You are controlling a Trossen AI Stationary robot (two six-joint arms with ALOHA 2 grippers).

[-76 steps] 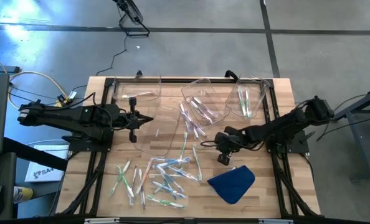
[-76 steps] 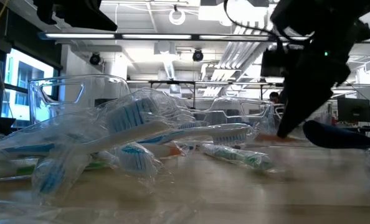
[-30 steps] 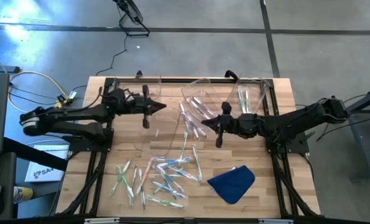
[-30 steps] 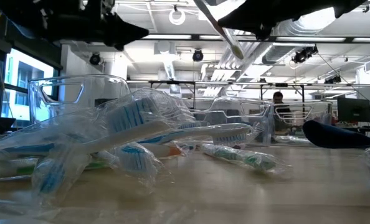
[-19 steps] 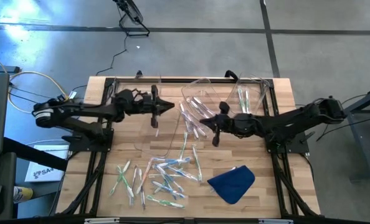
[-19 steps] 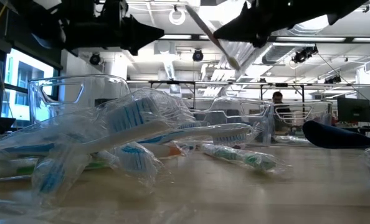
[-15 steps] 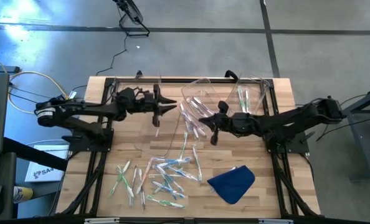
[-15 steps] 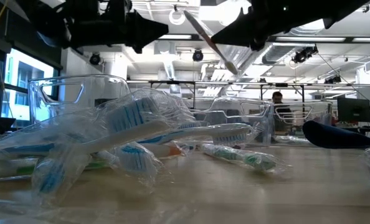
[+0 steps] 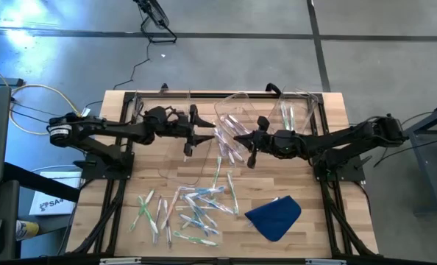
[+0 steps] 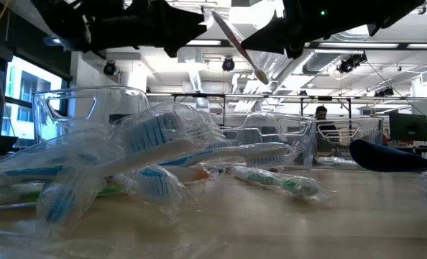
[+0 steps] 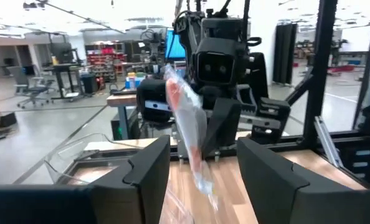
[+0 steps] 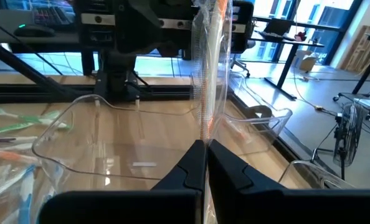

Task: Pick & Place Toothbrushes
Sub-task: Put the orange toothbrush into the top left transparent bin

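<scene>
The right end effector [image 9: 237, 138] clamps a wrapped toothbrush [image 12: 208, 74] upright above the worktop [image 9: 314, 213], apparently offering it to the left end effector [image 9: 207, 131], whose fingers stand apart to receive it.

Arms: two, one left gripper [image 9: 204, 132] and one right gripper [image 9: 240, 138]
Clear plastic bins [image 9: 242, 112]: three seen for sure from above; a fourth outline at centre-left, uncertain
Blue cloth [image 9: 274, 216]: one
Toothbrushes [image 9: 193, 213]: a dozen or more loose on the table, a few in bins; exact tally not possible
Person in room beyond [image 10: 320, 113]: one
</scene>
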